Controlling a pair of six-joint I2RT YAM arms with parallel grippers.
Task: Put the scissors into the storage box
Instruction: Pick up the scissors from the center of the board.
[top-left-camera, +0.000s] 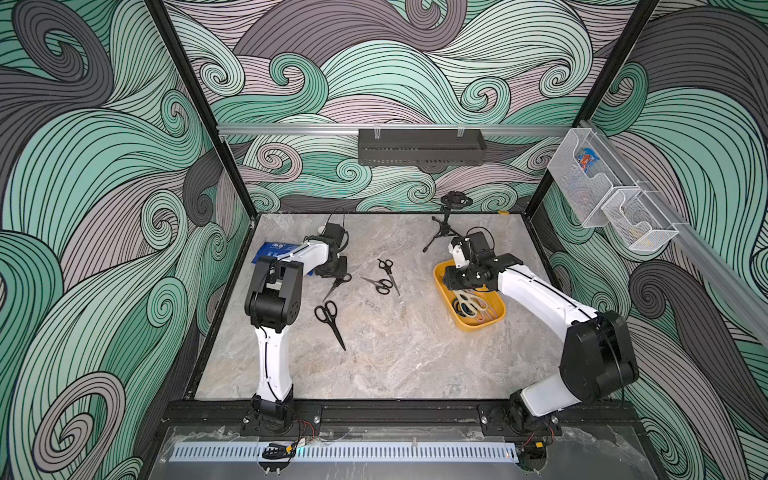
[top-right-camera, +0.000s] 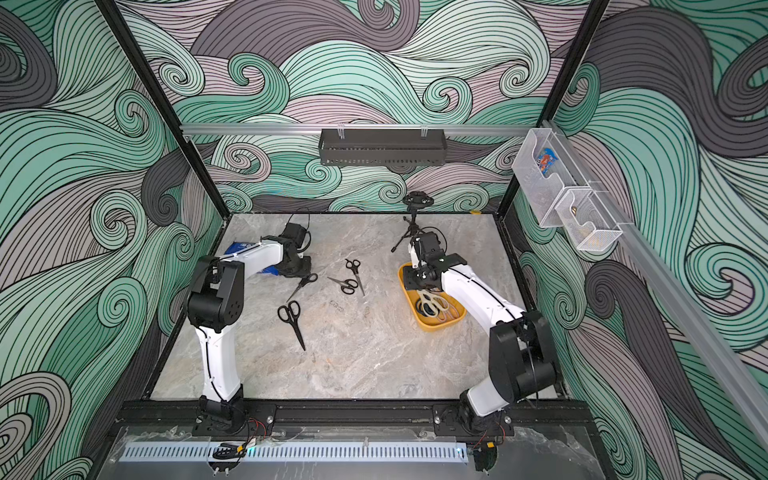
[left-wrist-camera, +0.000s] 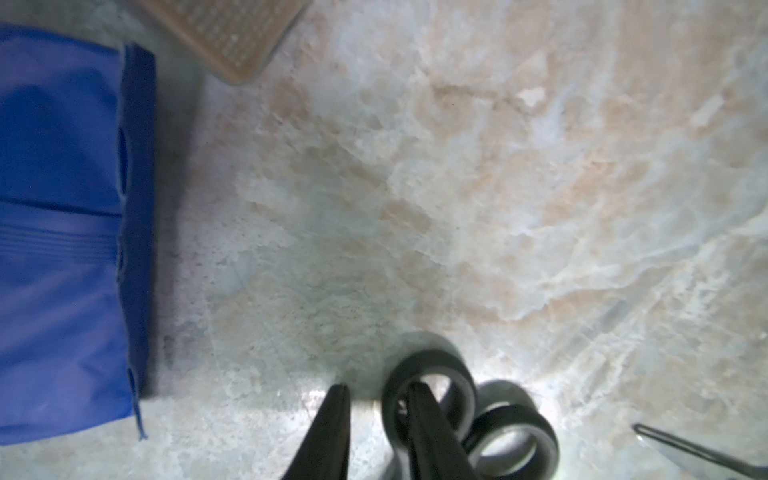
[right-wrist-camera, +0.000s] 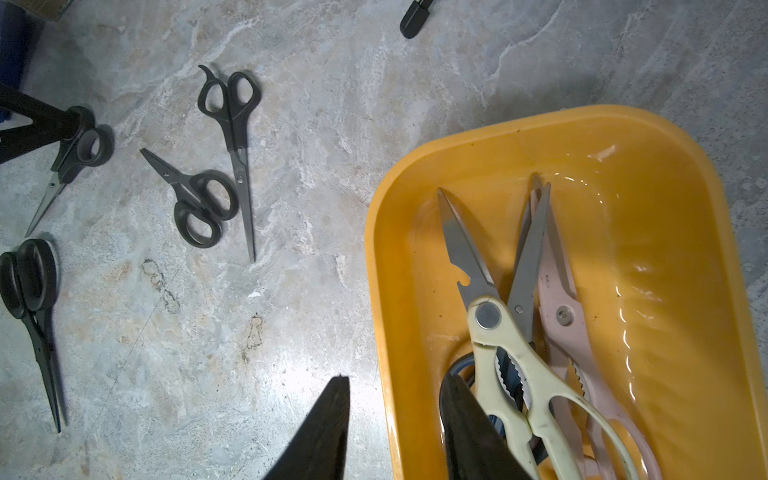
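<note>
Left gripper (left-wrist-camera: 378, 388), jaws parted, is straddling one handle ring of the small black-handled steel scissors (left-wrist-camera: 515, 417) on the marbled table (left-wrist-camera: 457, 187). Right gripper (right-wrist-camera: 397, 380), parted and empty, is hovering over the yellow plastic tub (right-wrist-camera: 582, 113), which is holding a cream kitchen pair (right-wrist-camera: 484, 338) and a pale pink pair (right-wrist-camera: 559, 289).

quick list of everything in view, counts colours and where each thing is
table: one, grey marbled, under everything
storage box: one, yellow, table's right side
scissors in box: cream pair, pale pink pair, a darker pair mostly hidden underneath
scissors on table: four, black-handled, one large, three small, middle of table
pouch: one, blue, far left of table
tripod: one, black, back of table
tray: one, black perforated, back rail
mesh baskets: two, white, right rail
left hand: open, fingers straddling a small pair's handle ring
right hand: open, over the box's rim
</note>
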